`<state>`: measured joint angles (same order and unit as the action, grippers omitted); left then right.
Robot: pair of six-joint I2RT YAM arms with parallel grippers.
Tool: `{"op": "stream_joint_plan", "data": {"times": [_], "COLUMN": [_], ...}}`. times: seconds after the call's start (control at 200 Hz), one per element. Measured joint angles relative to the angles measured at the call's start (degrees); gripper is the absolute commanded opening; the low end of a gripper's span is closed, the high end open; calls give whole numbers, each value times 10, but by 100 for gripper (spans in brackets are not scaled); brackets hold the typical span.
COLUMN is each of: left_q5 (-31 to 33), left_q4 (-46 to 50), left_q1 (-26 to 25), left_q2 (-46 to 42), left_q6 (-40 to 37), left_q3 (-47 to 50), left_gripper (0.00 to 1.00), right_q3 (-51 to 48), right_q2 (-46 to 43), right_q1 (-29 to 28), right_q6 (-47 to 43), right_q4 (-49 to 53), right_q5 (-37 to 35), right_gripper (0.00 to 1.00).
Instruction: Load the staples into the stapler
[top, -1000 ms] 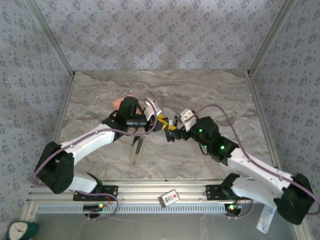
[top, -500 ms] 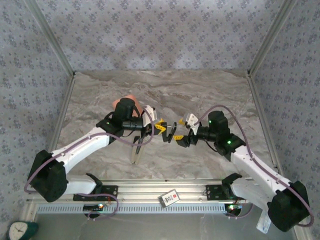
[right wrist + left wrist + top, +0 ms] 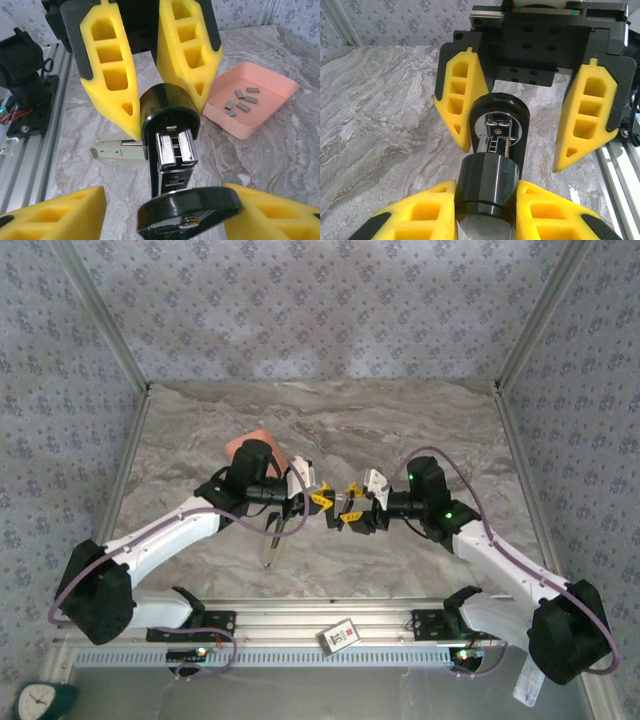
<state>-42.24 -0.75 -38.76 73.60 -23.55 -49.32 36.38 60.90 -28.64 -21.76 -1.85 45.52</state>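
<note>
My left gripper [image 3: 485, 212] is shut on a black stapler [image 3: 487, 182], holding it above the table. The stapler's magazine faces up, with its metal rails and spring bare [image 3: 176, 148]. My right gripper [image 3: 165, 217] is open. Its yellow fingers [image 3: 457, 97] stand on both sides of the stapler's free end, with gaps showing. The two grippers meet nose to nose at mid-table, left gripper [image 3: 316, 500] and right gripper [image 3: 351, 516]. Several small grey staples [image 3: 241, 99] lie in a salmon-orange tray [image 3: 260, 120].
A second, beige stapler [image 3: 117, 150] lies flat on the marble table, below the held one, beige stapler [image 3: 272, 546]. The tray [image 3: 240, 444] sits behind the left wrist, partly hidden. An aluminium rail [image 3: 30, 150] runs along the near edge.
My right gripper has swung left and come up to the stapler's free end, and its jaws have narrowed. The left gripper has shifted a little with the stapler in it.
</note>
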Motion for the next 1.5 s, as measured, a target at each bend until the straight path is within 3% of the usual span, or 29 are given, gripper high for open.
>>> {"op": "stream_joint_plan", "data": {"times": [0.14,0.345,0.435,0.555,0.695,0.91,1.079,1.359,1.499], "left_q5": [-9,-17,-17,-15,-21,-17,-7,1,3], "left_q4": [-10,-22,-24,-25,-33,-31,-27,-20,-16], "left_q1": [0,0,0,0,-6,-17,-19,-20,-22], "left_q2": [0,0,0,0,0,0,0,12,19], "left_q6": [0,2,2,2,-3,-17,-29,-34,-34], "left_q3": [4,8,10,10,10,10,10,10,10], "left_gripper": [0,3,14,40,50,51,43,49,35], "right_q3": [11,17,17,17,17,17,17,17,17], "right_q2": [8,9,9,8,7,7,7,7,7], "right_q1": [0,3,3,3,3,3,3,3,3], "right_q6": [-5,-10,-10,-10,-15,-17,-18,-18,-18], "right_q4": [2,6,6,5,14,18,23,23,25], "right_q5": [5,5,2,-1,-12,-16,-15,-14,-11], "right_gripper": [47,18,11,6,6,6,6,7,7]}}
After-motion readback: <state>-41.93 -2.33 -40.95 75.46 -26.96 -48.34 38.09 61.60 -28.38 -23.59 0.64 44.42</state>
